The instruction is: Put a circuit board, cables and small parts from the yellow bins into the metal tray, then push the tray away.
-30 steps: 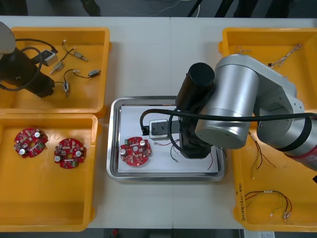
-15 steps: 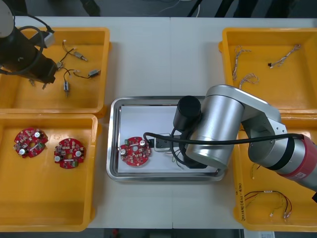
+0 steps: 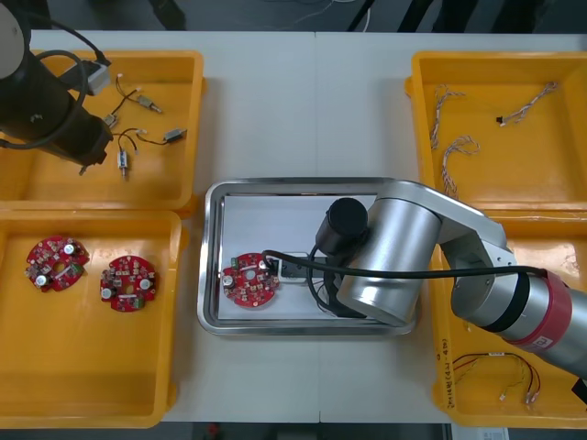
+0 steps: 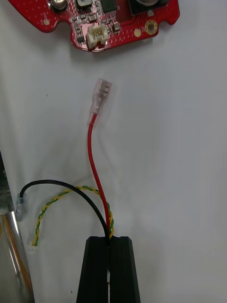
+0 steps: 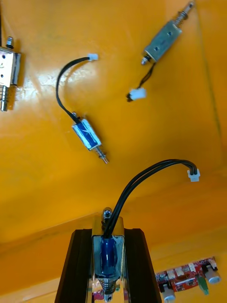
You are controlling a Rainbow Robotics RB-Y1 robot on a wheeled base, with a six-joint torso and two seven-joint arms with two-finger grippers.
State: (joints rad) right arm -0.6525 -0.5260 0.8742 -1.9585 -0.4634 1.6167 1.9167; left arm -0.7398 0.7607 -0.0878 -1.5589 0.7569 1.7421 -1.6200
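In the right wrist view my right gripper (image 4: 109, 240) is shut on a red and yellow cable (image 4: 93, 156) that also has a black strand. The cable lies on the white floor of the metal tray (image 3: 213, 257), its clear connector just short of the red circuit board (image 4: 94, 16). In the front view the silver right arm (image 3: 394, 261) covers the tray's right half, beside the board (image 3: 250, 280). My left gripper (image 5: 108, 232) is shut on a small metal part (image 5: 108, 251) with a blue wrap and black leads, above the far left yellow bin (image 3: 183, 73).
Loose small metal parts (image 5: 87, 135) (image 5: 163, 40) lie on the bin floor below the left gripper. Two circuit boards (image 3: 57, 261) (image 3: 128, 282) sit in the near left bin. Twisted cables (image 3: 456, 147) lie in the far right bin, red and yellow cables (image 3: 500, 371) in the near right one.
The right arm swung down and leftward inside the tray, bringing the cable close to the board. The left arm shifted slightly right over the far left bin.
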